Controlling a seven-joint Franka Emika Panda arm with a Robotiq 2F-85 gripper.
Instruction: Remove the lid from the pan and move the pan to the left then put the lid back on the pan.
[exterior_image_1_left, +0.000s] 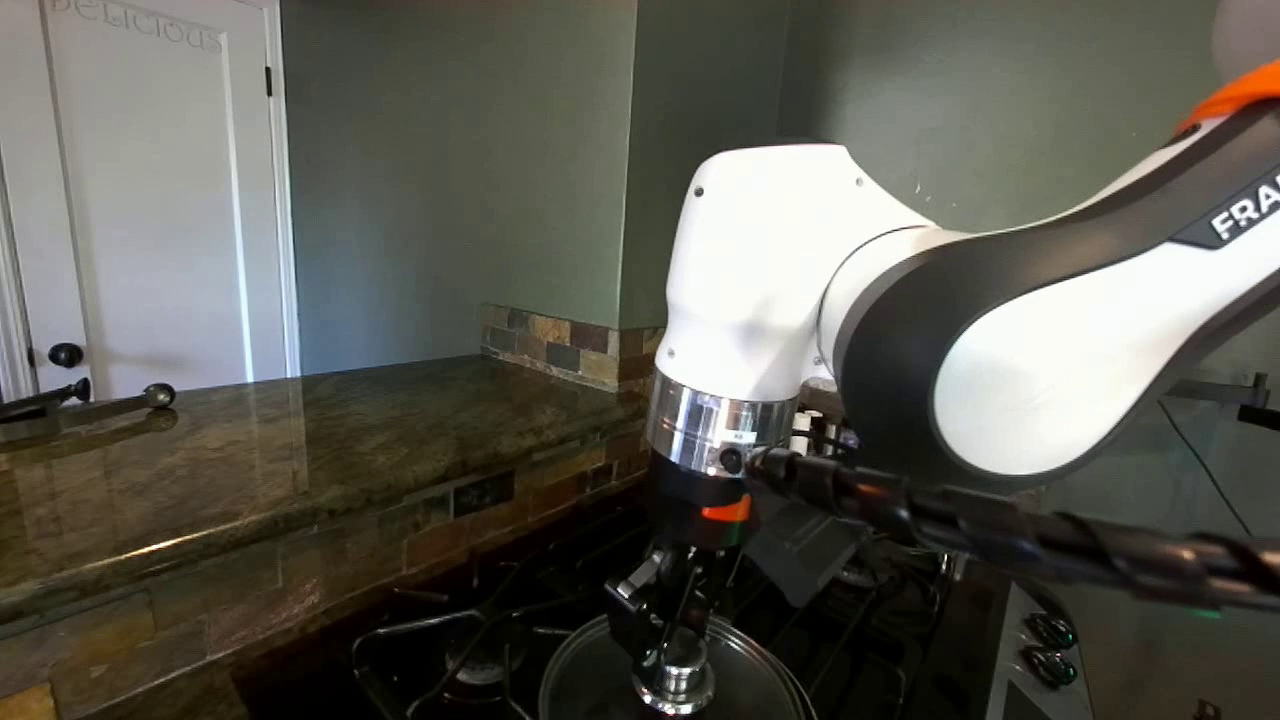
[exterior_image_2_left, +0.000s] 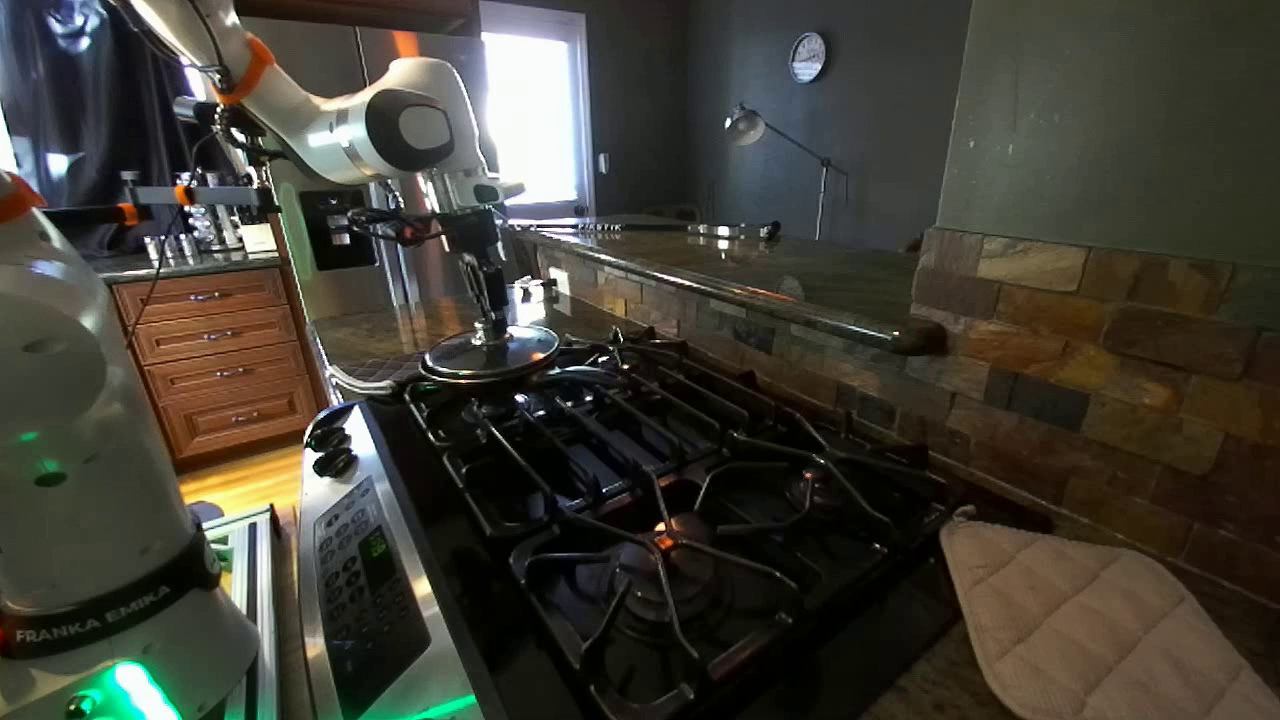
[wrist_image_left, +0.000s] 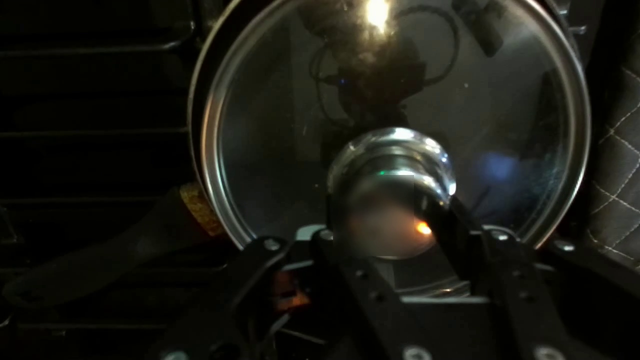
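The round glass lid (wrist_image_left: 280, 150) has a silvery rim and a shiny metal knob (exterior_image_1_left: 684, 660). It also shows in an exterior view (exterior_image_2_left: 520, 345). My gripper (wrist_image_left: 390, 215) points down with a finger on each side of the knob and seems shut on it. The gripper also shows in both exterior views (exterior_image_1_left: 655, 640) (exterior_image_2_left: 492, 318). The dark pan (wrist_image_left: 192, 120) is beneath the lid. Its rim shows past the lid's left edge in the wrist view, so the two are slightly offset. Its dark handle (wrist_image_left: 115, 252) with a cork-like collar points lower left. The pan's inside is mostly hidden.
Black stove grates (exterior_image_2_left: 650, 450) stretch beside the pan. Stove knobs and a control panel (exterior_image_2_left: 365, 570) line the front edge. A raised stone counter (exterior_image_1_left: 300, 450) with a tiled wall runs behind. A quilted dark mat (wrist_image_left: 620, 160) lies beside the pan; a pale pot holder (exterior_image_2_left: 1100, 610) lies at the stove's end away from the pan.
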